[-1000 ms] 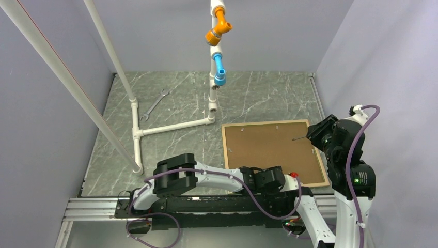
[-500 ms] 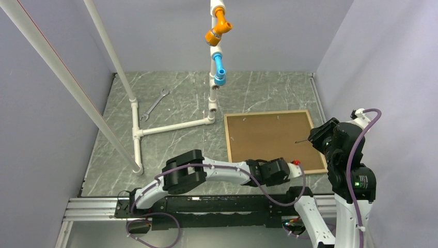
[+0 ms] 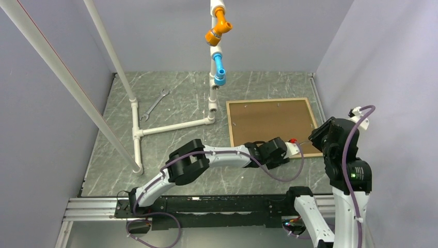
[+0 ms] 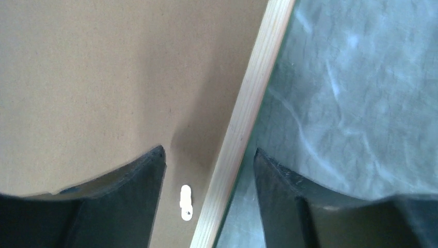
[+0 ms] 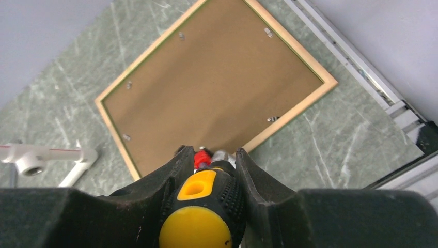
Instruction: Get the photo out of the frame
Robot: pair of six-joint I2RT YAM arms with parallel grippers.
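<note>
The frame (image 3: 229, 124) lies face down at the right of the table, its light wood back edge up. The brown backing panel (image 3: 271, 121) fills it, so the photo is hidden. My left gripper (image 3: 295, 148) is open at the frame's near edge. In the left wrist view its jaws (image 4: 209, 155) straddle the wood edge (image 4: 248, 113), one finger over the backing, one over the table, next to a small white tab (image 4: 185, 202). My right gripper (image 3: 316, 136) is shut on a yellow and black screwdriver (image 5: 204, 206), held above the frame's near right corner (image 5: 315, 90).
A white pipe structure (image 3: 170, 126) stands at the left and middle, with orange (image 3: 219, 26) and blue (image 3: 219, 67) fittings on its upright. A wrench (image 3: 155, 105) lies at the far left. Small metal tabs (image 5: 272, 119) sit around the backing. A wall is close on the right.
The frame has slid away from the arms toward the far side of the table. My left arm has stretched out with it. My right gripper has stayed beside the frame with the screwdriver.
</note>
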